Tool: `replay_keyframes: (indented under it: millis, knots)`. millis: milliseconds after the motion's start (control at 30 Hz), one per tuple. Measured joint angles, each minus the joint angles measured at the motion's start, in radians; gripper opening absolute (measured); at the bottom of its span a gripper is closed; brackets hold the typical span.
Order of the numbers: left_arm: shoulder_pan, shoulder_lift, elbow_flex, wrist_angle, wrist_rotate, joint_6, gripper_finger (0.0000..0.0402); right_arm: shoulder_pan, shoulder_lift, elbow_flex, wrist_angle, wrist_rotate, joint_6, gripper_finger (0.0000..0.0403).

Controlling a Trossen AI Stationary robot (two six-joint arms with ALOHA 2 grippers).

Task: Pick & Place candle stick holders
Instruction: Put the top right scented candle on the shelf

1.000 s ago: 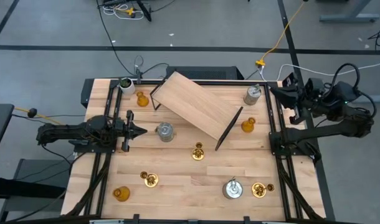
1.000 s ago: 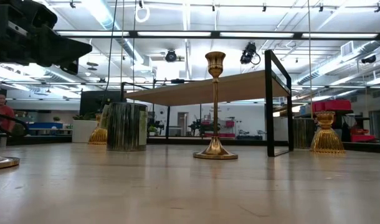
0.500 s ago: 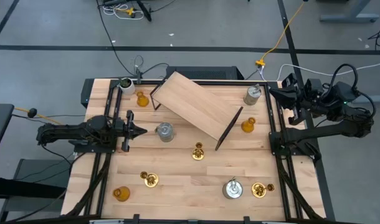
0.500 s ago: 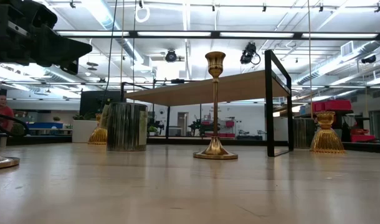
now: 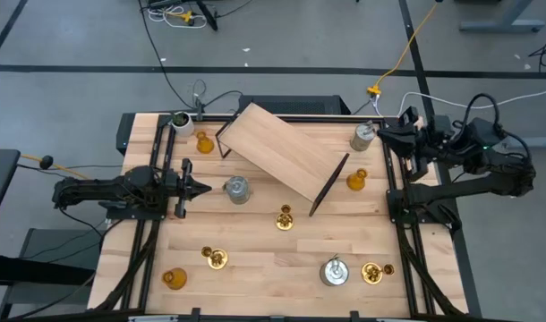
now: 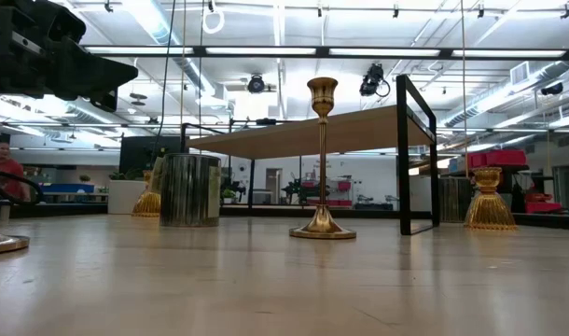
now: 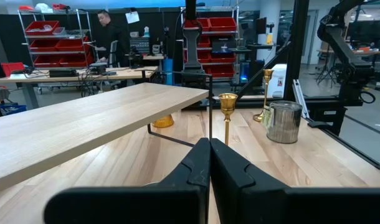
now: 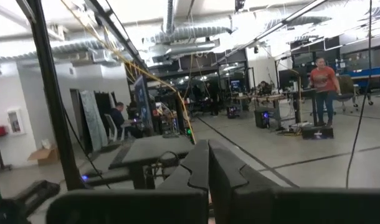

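Observation:
Several candle stick holders stand on their bases on the wooden table [image 5: 255,241]. There are slim brass sticks [image 5: 285,217] [image 5: 216,258] [image 5: 372,272], squat amber glass ones [image 5: 204,142] [image 5: 356,180] [image 5: 173,279], and silver cylinders [image 5: 237,189] [image 5: 362,136] [image 5: 334,271]. My left gripper [image 5: 204,188] is shut and level at the table's left side, pointing at the nearest silver cylinder and short of it. My right gripper [image 5: 383,133] is shut and raised over the table's right edge, beside the far silver cylinder. Its own view faces the room, with the shut fingers [image 8: 209,165] holding nothing.
A tilted wooden board on a black wire frame [image 5: 282,150] stands across the table's far middle. A small white pot with a green plant [image 5: 180,121] sits at the far left corner. Black frame rails run along both table sides. People are in the room beyond.
My right gripper has edged toward the table's left, from outside the right rail to over it, staying shut. My left arm and all the holders have kept still.

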Motion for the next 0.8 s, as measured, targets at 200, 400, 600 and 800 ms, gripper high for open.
replay_keyframes:
  millis: [200, 400, 600, 800]
  knots:
    - [0.000, 0.000, 0.000, 0.000, 0.000, 0.000, 0.0012, 0.000, 0.054, 0.000, -0.001, 0.000, -0.009, 0.0002]
    - [0.000, 0.000, 0.000, 0.000, 0.000, 0.000, 0.0012, 0.000, 0.121, 0.000, -0.001, 0.000, -0.010, 0.0002]
    - [0.000, 0.000, 0.000, 0.000, 0.000, 0.000, 0.0012, 0.000, 0.192, 0.000, -0.002, 0.000, -0.013, 0.0002]
    - [0.000, 0.000, 0.000, 0.000, 0.000, 0.000, 0.0012, 0.000, 0.269, 0.000, -0.008, 0.000, -0.013, 0.0002]
